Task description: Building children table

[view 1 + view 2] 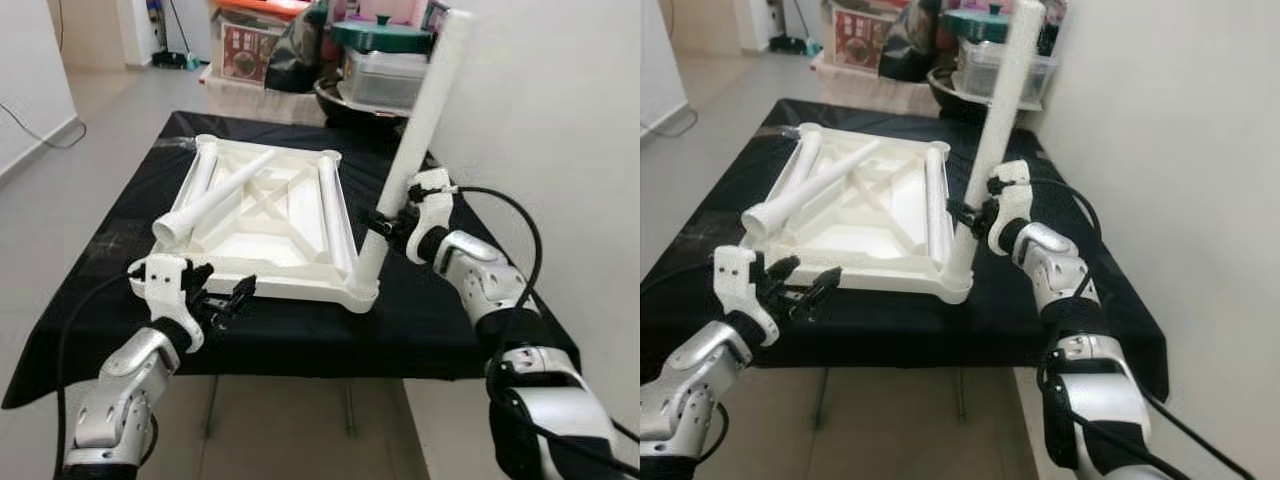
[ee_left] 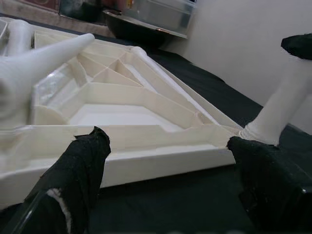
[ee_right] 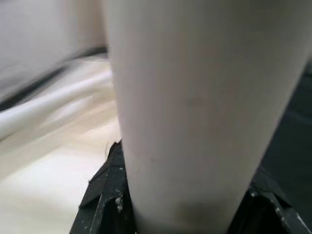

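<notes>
Done: one leg [image 1: 415, 160] stands in table top [image 1: 250, 215] corner on black cloth [image 1: 430, 330] | Right gripper [image 1: 385, 228] squeezes it | Left gripper [image 1: 222, 297] apart, near edge | Left: three loose legs [image 1: 215, 200]

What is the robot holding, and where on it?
The right gripper holds the upright white table leg partway up, below its middle, well above the tabletop's corner socket. The left gripper is open and holds nothing.
</notes>
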`<state>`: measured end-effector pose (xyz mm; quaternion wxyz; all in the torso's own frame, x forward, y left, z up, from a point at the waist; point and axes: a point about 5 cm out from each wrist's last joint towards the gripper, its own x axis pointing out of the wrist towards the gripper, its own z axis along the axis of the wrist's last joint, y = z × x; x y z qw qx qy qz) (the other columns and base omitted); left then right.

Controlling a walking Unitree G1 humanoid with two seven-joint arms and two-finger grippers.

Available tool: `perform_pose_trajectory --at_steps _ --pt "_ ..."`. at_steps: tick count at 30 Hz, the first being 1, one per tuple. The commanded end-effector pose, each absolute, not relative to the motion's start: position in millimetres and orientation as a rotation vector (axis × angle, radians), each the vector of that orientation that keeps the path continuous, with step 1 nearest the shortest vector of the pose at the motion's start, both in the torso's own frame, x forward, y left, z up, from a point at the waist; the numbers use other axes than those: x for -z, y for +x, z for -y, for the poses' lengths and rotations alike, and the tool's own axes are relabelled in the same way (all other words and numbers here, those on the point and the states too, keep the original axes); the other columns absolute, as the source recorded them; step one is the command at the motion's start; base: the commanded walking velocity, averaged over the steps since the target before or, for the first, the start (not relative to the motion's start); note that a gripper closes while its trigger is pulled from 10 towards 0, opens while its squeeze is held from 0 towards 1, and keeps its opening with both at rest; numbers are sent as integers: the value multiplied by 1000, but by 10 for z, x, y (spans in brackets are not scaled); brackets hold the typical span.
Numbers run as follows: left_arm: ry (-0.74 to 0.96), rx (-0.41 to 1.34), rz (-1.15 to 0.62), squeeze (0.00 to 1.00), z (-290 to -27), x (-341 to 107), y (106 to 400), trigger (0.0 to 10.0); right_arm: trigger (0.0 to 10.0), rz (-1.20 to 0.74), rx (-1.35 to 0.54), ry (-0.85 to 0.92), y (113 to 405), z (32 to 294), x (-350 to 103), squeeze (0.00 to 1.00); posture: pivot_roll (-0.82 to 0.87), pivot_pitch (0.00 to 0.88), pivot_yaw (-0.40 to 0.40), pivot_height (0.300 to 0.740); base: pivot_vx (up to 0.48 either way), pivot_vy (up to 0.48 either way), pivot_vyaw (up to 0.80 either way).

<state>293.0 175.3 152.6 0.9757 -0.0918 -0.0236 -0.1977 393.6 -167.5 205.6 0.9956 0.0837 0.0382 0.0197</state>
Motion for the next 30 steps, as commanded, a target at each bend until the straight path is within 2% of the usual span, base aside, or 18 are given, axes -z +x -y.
perform_pose_trajectory --at_steps 1,3,4,5,6,11,12,13,14,15,19,20,21,23,25,27,28,30 --pt "-190 403 46 0 -1741 -1523 2916 10000 0 -108 187 216 3880 1935 -2043 0 159 0 -179 740 0 0 0" --pt "-192 402 45 0 -1748 -1523 2914 10000 0 -138 219 195 3649 1711 -1932 0 157 0 -169 740 0 0 0" --pt "-192 402 45 0 -1748 -1523 2914 10000 0 -138 219 195 3649 1711 -1932 0 157 0 -169 740 0 0 0" --pt "-192 403 44 0 -1751 -1524 2915 10000 1020 -145 141 187 3564 1519 -1914 0 148 0 -160 740 0 0 0" --pt "-193 411 43 0 -1750 -1525 2926 10000 10000 -109 1 174 3520 1282 -1971 0 138 0 -151 740 0 0 0" --pt "-194 422 42 0 -1742 -1527 2945 10000 10000 -45 -159 179 3526 1068 -2069 0 134 0 -150 740 0 0 0" --pt "-195 424 42 0 -1737 -1526 2953 10000 10000 -3 -186 172 3587 1097 -2146 1000 134 0 -153 740 0 0 0" --pt "-195 424 42 0 -1737 -1526 2953 10000 10000 -3 -186 172 3587 1097 -2146 1000 134 0 -153 740 0 0 0" --pt "-198 423 44 0 -1731 -1527 2958 10000 10000 44 -186 142 3710 1250 -2318 906 133 0 -155 740 0 0 0" --pt "-199 422 45 0 -1734 -1525 2954 10000 10000 77 -227 133 3752 1320 -2440 0 133 0 -155 740 0 0 0" --pt "-203 420 47 0 -1740 -1523 2949 10000 10000 120 -347 134 3760 1398 -2606 0 133 0 -160 740 0 0 0" --pt "-206 419 48 0 -1742 -1522 2949 10000 10000 135 -413 135 3748 1426 -2662 0 133 0 -160 740 0 0 0" --pt "-211 423 50 0 -1740 -1522 2951 10000 10000 134 -584 89 3708 1493 -2655 0 140 0 -167 740 0 0 0" --pt "-211 423 50 0 -1740 -1522 2951 10000 10000 134 -584 89 3708 1493 -2655 0 140 0 -167 740 0 0 0" --pt "-214 425 52 0 -1736 -1524 2951 10000 10000 91 -711 20 3701 1529 -2499 0 143 0 -168 740 0 0 0" --pt "-215 426 52 0 -1736 -1524 2951 10000 10000 66 -743 -2 3703 1539 -2425 0 143 0 -168 740 0 0 0" --pt "-215 425 52 0 -1736 -1523 2949 10000 0 23 -741 -4 3735 1526 -2314 0 143 0 -168 740 0 0 0" --pt "-215 425 51 0 -1737 -1519 2943 10000 0 -47 -683 15 3801 1506 -2173 0 163 0 -178 740 0 0 0"
